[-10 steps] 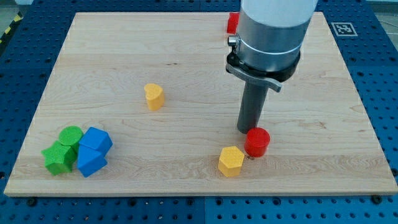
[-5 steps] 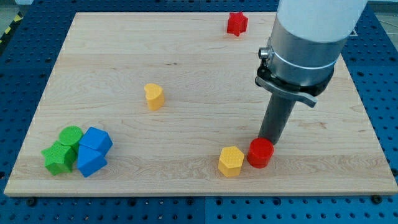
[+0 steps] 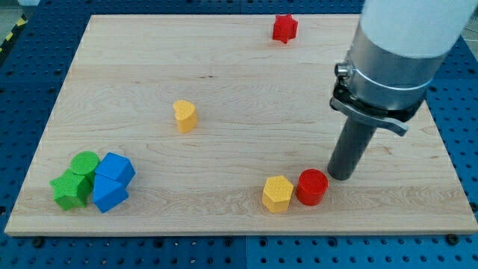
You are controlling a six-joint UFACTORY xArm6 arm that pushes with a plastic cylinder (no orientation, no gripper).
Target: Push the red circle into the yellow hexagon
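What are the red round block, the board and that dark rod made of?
The red circle looks like matte moulded or printed plastic, evenly coloured. The board appears to be pale wood, with visible grain. The rod, ending at my tip right of the circle, looks dark, dull metal or plastic; unclear.

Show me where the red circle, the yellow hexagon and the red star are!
red circle point(image 3: 312, 184), camera view, middle of its top face.
yellow hexagon point(image 3: 278, 191), camera view, middle of its top face.
red star point(image 3: 284, 28), camera view, centre of the star.
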